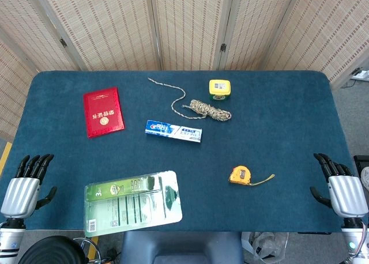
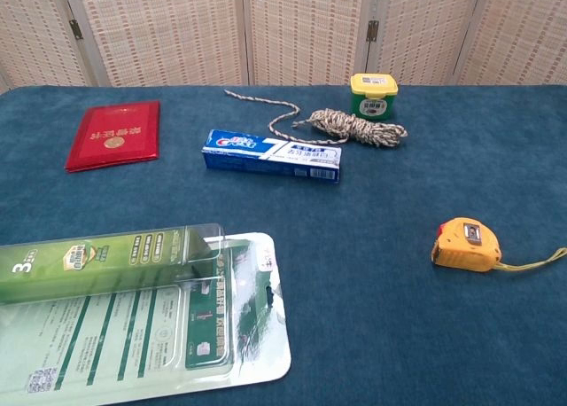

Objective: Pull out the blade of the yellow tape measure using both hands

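The yellow tape measure (image 1: 240, 175) lies on the blue table right of centre, its wrist strap (image 1: 264, 179) trailing to the right; its blade is inside the case. In the chest view the tape measure (image 2: 467, 245) sits at the right with the strap (image 2: 536, 262) running to the edge. My left hand (image 1: 24, 186) is raised above the table's near left corner, fingers apart, holding nothing. At the near right corner my right hand (image 1: 341, 188) is likewise open and holds nothing, well right of the tape measure. Neither hand shows in the chest view.
A clear blister pack (image 1: 132, 202) lies near left. A red booklet (image 1: 103, 111) sits far left, a toothpaste box (image 1: 173, 131) in the middle, a coil of rope (image 1: 205, 109) and a small yellow-green box (image 1: 219, 89) behind it. A folding screen stands beyond the table.
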